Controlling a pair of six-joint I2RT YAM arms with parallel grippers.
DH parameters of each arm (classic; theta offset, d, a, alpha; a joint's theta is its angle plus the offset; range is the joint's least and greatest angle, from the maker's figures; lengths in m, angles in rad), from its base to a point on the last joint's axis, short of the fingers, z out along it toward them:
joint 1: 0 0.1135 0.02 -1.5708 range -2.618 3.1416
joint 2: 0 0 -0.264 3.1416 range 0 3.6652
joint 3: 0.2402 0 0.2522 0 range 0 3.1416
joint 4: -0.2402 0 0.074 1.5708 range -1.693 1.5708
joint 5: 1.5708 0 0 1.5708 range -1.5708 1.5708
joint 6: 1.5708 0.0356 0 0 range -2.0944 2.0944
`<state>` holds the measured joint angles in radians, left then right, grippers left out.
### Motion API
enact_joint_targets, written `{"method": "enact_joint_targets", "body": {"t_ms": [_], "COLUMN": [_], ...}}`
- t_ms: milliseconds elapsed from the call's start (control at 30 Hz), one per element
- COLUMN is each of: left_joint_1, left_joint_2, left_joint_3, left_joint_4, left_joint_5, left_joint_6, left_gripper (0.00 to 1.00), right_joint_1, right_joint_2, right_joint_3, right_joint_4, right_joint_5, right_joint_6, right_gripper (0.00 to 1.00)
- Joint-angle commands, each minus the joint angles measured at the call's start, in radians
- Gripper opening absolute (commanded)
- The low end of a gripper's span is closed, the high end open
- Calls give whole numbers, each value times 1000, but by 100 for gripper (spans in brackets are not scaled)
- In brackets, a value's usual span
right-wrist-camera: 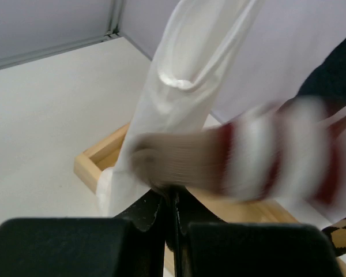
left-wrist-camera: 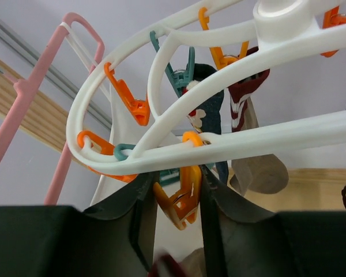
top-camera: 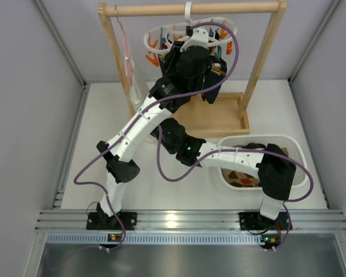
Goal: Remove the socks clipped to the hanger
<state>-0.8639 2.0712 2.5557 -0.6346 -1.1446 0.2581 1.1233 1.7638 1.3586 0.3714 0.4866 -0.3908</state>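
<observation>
Left pincer [left-wrist-camera: 179,187] is up under the hanger [left-wrist-camera: 277,135], centre of the left-wrist view. Its fingers press both sides of an orange peg [left-wrist-camera: 181,205], likely squeezing it to release.

Right pincer [right-wrist-camera: 172,193], bottom centre of its view, is clamped fully together on the lower edge of the striped sock [right-wrist-camera: 219,161]. The sock is blurred. Grip looks to be drawing it away, now unclipped.

Other socks [left-wrist-camera: 256,167] hang clipped right of centre. Basket [top-camera: 294,151] sits lower right, presumably for drop-off.

The left arm [top-camera: 141,124] stretches up and forward, left fingers [left-wrist-camera: 135,199] pinching an orange clothespin [left-wrist-camera: 181,199]; the right arm [top-camera: 236,156] folds leftward, right fingers [right-wrist-camera: 150,210] pressed together.
</observation>
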Motion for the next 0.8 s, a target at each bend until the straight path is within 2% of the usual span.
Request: {"method": "enact_joint_targets", "body": {"t_ms": [0,167,233,267,367,400,533,600,633,667,767], "left_joint_1": [12,16,16,14,-4,-10,-41,-61,-66,-75,-87], "left_joint_2": [36,33,29,14,-51,-75,-180,-206,-227,-240,-293], "left_joint_3": [1,-2,-8,-29,-107,-132,-238,-268,-287,-296,-342], "left_joint_4": [79,82,81,79,78,79,78,78,78,78,76], "left_joint_5": [13,25,25,26,51,75,121,118,124,129,144], "left_joint_6": [23,18,9,4,-37,-69,-154,-175,-181,-190,-232], "left_gripper": [33,15,17,25,33,42,56,62,73,78,86], "right_joint_1": [73,73,72,72,73,70,44,33,18,9,-28], "right_joint_2": [-27,-47,-69,-79,-153,-182,-393,-466,-543,-585,-734], "right_joint_3": [-7,-67,-93,-119,-221,-257,-429,-513,-541,-590,-650], "right_joint_4": [-12,17,31,23,17,17,-21,-87,-107,-135,-242], "right_joint_5": [-94,-83,-77,-62,24,32,98,162,173,184,205], "right_joint_6": [-17,-2,19,32,95,118,251,292,337,361,458], "right_gripper": [0,0,0,0,0,0,0,0,0,0,0]}}
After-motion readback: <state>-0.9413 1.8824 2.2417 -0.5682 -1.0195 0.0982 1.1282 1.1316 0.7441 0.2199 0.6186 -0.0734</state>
